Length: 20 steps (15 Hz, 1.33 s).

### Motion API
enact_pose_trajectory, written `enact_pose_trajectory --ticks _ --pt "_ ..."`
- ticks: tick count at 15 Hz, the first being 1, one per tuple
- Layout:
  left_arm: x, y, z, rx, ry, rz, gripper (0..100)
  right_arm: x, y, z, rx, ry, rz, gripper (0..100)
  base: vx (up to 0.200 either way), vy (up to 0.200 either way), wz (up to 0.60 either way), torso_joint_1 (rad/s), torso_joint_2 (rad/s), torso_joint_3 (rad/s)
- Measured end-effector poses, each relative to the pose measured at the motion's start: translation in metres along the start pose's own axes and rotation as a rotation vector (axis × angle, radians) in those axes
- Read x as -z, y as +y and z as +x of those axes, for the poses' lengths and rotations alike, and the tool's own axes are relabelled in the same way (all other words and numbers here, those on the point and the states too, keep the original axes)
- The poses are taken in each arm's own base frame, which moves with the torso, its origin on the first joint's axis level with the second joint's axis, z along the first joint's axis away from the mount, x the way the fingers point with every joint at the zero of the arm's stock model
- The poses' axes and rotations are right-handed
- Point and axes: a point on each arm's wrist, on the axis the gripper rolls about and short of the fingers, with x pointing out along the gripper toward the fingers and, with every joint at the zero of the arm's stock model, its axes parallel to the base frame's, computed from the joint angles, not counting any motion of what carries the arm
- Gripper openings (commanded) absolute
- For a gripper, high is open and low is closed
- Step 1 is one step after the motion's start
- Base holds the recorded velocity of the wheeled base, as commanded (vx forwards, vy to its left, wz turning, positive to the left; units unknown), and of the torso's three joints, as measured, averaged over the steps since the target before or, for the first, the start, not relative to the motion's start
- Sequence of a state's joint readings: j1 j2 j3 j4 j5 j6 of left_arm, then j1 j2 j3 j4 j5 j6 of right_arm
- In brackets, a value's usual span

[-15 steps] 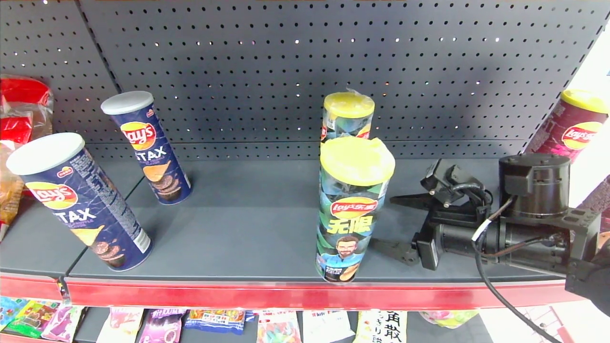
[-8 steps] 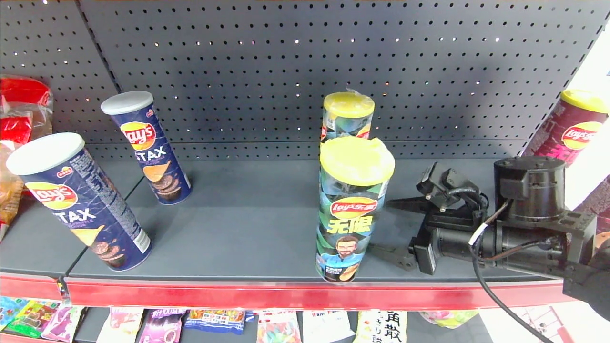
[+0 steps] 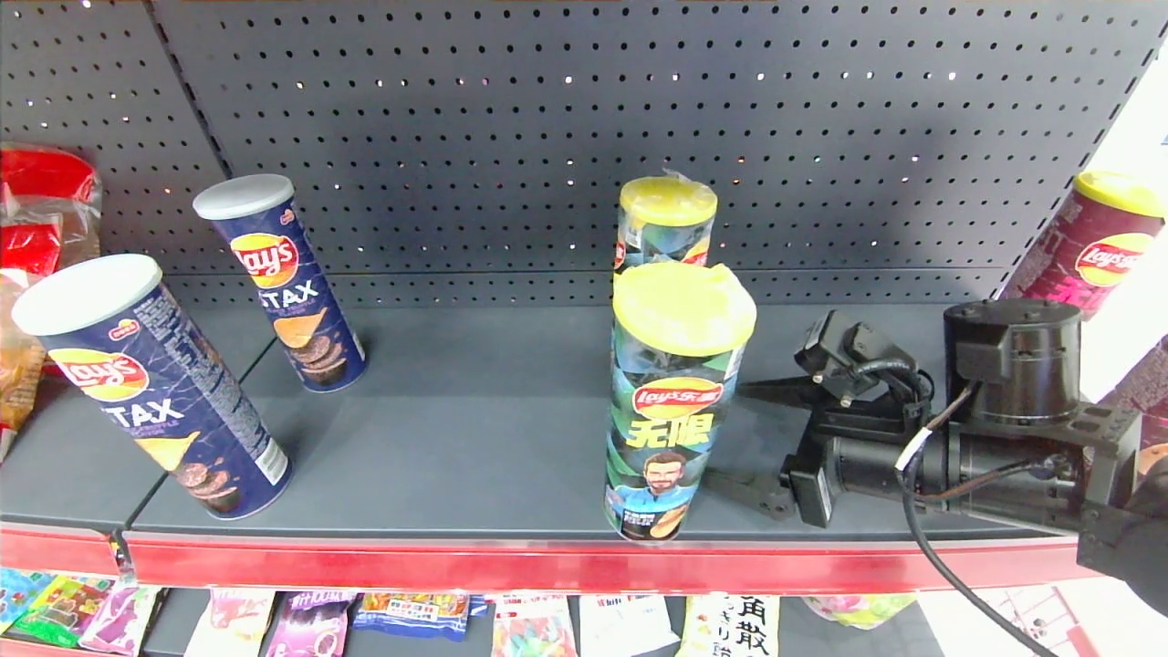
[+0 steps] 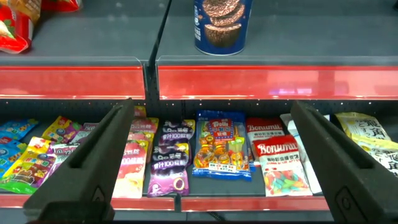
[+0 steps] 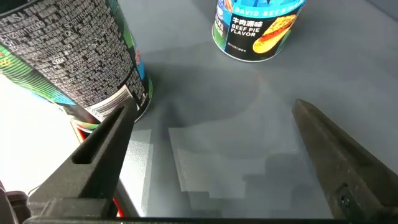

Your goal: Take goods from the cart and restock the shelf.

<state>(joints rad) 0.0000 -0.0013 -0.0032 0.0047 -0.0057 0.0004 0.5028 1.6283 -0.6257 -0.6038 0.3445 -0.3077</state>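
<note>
A green chips can with a yellow lid (image 3: pixel 673 401) stands upright near the shelf's red front edge (image 3: pixel 584 564). A second such can (image 3: pixel 666 224) stands behind it by the pegboard. My right gripper (image 3: pixel 730 431) lies low over the shelf just right of the front can, open and holding nothing. In the right wrist view the front can (image 5: pixel 71 59) stands just beyond one finger (image 5: pixel 102 155), outside the gap, and the rear can (image 5: pixel 256 28) is farther off. My left gripper (image 4: pixel 211 104) is open before the lower shelf of snack bags (image 4: pixel 219 146).
Two dark blue cans (image 3: pixel 155 388) (image 3: pixel 285 283) stand on the shelf's left part, with red bags (image 3: pixel 41 205) at the far left. A maroon can (image 3: pixel 1095 242) stands at the far right. Bare shelf board (image 3: pixel 474 420) lies between the blue and green cans.
My right arm has barely moved, with the open gripper still just right of the front green can. The cans have not moved.
</note>
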Motion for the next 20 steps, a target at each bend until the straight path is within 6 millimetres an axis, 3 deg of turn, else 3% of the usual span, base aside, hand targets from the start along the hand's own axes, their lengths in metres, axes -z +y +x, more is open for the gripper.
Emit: enact_pose_trajectory --ticks 20 --pt "0.0 0.0 0.0 0.0 0.0 0.0 100 0.006 0.01 -0.003 0.023 0.036 -0.003 100 0.0 0.0 0.0 0.0 0.0 0.0"
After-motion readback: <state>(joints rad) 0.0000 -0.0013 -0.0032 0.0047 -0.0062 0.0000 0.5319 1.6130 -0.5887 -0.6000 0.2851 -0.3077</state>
